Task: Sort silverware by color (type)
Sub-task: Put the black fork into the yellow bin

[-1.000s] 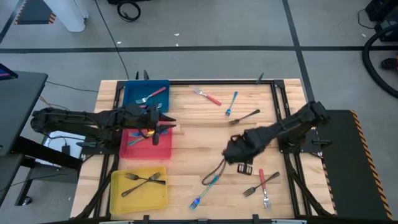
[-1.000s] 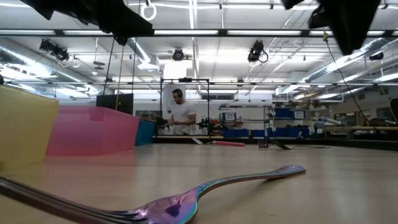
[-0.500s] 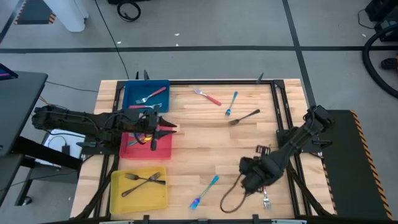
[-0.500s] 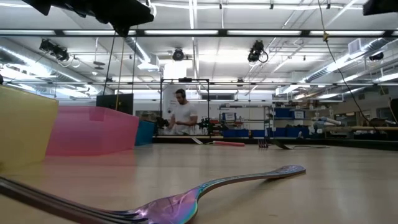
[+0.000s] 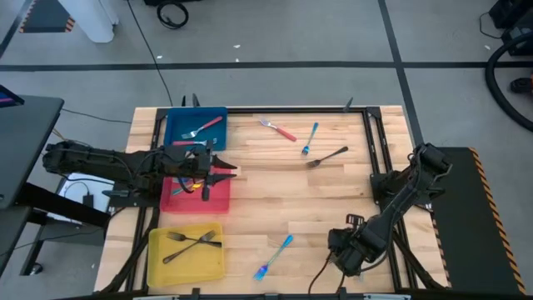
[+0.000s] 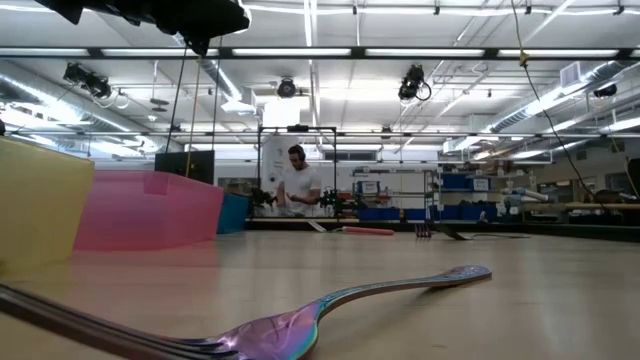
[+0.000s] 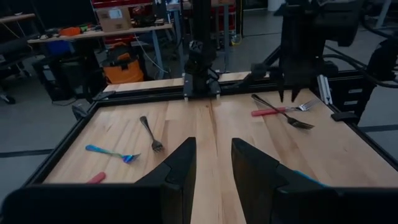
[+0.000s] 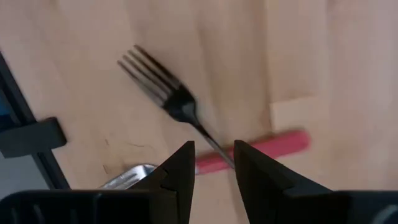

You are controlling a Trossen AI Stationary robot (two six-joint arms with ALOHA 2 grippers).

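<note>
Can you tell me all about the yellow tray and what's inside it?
The yellow tray is a shallow square bin that looks like plastic, with low walls. In the high view it sits flat at the table's near left corner, below the red tray. Two dark grey metal forks lie crossed inside it, resting on its floor. In the low view its yellow wall stands at the far left beside the red tray. No gripper touches it.

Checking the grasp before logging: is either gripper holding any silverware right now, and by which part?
Nothing is held. The right gripper hangs open above a dark grey metal fork crossing a red-handled utensil; the left gripper is open and empty.
</note>
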